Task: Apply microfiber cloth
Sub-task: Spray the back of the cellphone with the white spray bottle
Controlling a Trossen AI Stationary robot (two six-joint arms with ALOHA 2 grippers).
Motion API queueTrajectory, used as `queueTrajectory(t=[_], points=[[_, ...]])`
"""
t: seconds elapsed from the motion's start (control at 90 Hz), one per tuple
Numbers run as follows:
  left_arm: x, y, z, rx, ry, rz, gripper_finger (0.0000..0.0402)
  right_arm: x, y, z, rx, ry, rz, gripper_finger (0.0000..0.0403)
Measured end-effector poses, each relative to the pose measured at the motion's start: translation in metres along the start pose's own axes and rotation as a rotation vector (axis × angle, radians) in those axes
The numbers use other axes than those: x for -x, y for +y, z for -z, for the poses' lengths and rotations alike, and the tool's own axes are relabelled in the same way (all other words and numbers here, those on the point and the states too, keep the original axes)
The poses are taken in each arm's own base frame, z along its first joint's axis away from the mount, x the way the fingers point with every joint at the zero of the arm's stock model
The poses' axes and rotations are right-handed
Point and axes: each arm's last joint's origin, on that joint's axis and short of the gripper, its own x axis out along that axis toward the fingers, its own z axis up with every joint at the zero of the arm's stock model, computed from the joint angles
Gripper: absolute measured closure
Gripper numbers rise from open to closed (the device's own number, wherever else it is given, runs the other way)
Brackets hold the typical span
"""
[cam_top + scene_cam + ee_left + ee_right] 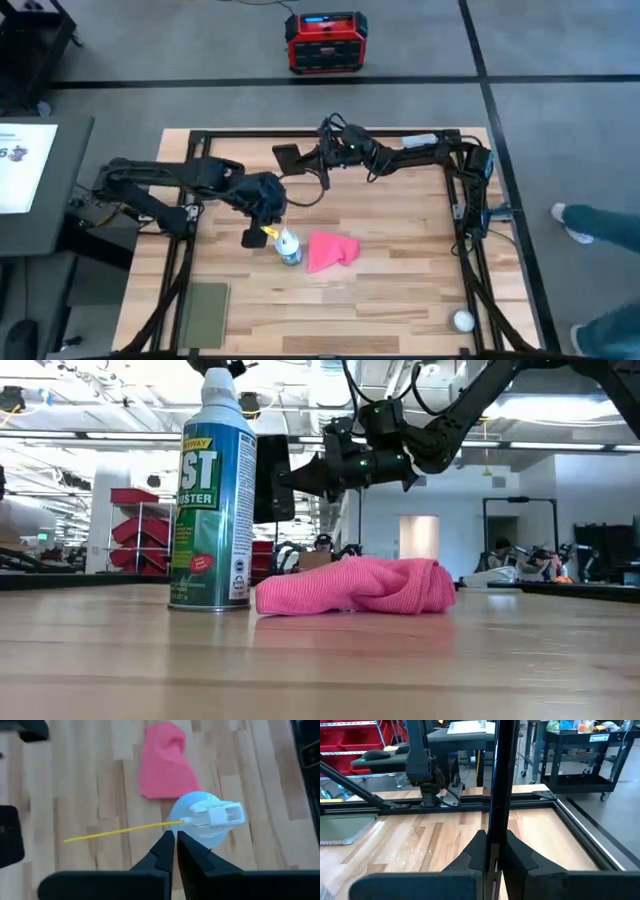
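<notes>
Right gripper (297, 158) clamps the phone (286, 156) aloft for wiping; left gripper (175, 842), jaws closed empty, hovers by pink cloth (330, 250)

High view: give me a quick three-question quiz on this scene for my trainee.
1. True or false: the pink microfiber cloth lies on the table, held by neither end effector.
2. What does the right end effector grip? A) black phone B) white ball C) green pad
3. Fill in: the left end effector, fingers shut, is poised over the ____.
Key: 1 true; 2 A; 3 spray can.
</notes>
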Motion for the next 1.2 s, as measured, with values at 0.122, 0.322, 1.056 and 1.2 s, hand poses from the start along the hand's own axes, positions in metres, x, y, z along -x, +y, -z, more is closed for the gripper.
queueTrajectory(t=[0.122, 0.322, 1.056, 1.2], points=[[-0.003, 0.000, -0.001, 0.007, 0.007, 0.003, 0.0402, 0.000, 0.001, 0.000, -0.001, 0.003, -0.004, 0.0385], [0.004, -0.002, -0.006, 0.041, -0.032, 0.010, 0.0402, 0.000, 0.001, 0.001, -0.003, 0.006, -0.005, 0.0385], [-0.002, -0.007, -0.013, 0.038, -0.024, 0.020, 0.0402, -0.001, 0.002, 0.000, -0.001, 0.003, -0.008, 0.0385], [-0.002, -0.007, -0.013, 0.031, -0.024, 0.020, 0.0402, -0.001, 0.002, 0.000, -0.001, 0.003, -0.011, 0.0385]])
